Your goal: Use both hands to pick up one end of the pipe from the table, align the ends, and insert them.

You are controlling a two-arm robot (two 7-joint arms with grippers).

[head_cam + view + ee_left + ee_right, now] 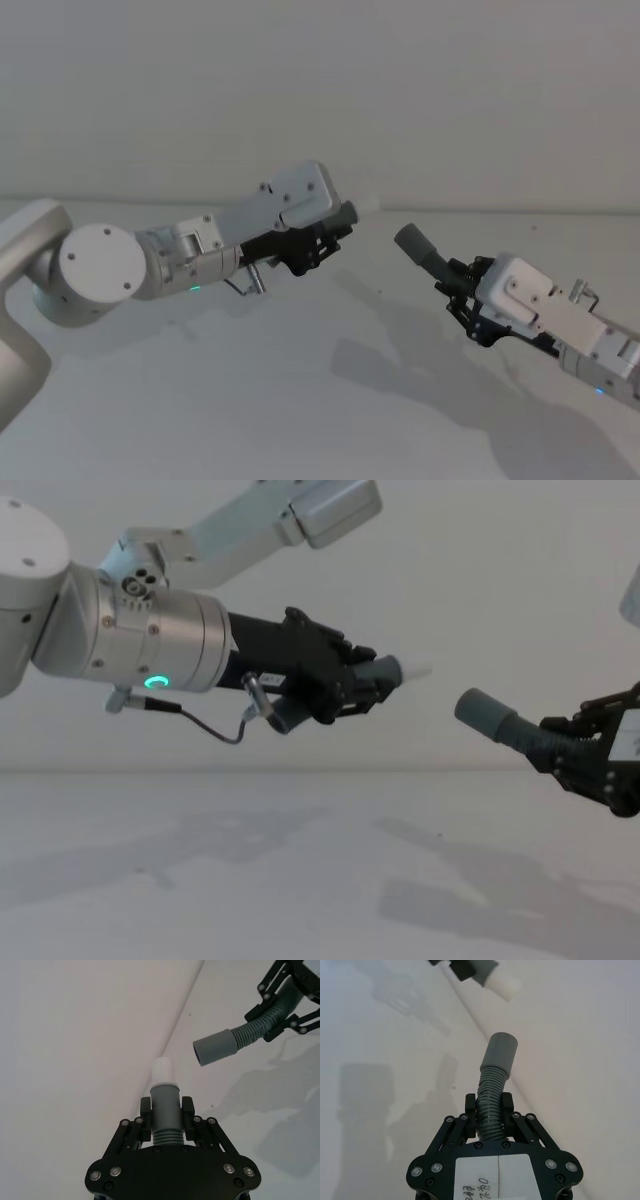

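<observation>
Both halves of the pipe hang in the air above the white table (300,400). My left gripper (166,1107) is shut on a short grey piece (165,1097) whose narrower white tip (163,1070) sticks out past the fingers. My right gripper (490,1105) is shut on the ribbed grey hose (491,1091), just behind its smooth, wider cuff (500,1050). In the head view the white tip (368,203) and the cuff (412,243) face each other with a small gap between them. The chest view shows the tip (412,670) a little higher than the cuff (482,712).
A pale wall (320,90) rises behind the table's far edge. The arms' shadows fall on the table below them. A thin cable (215,725) loops under the left wrist.
</observation>
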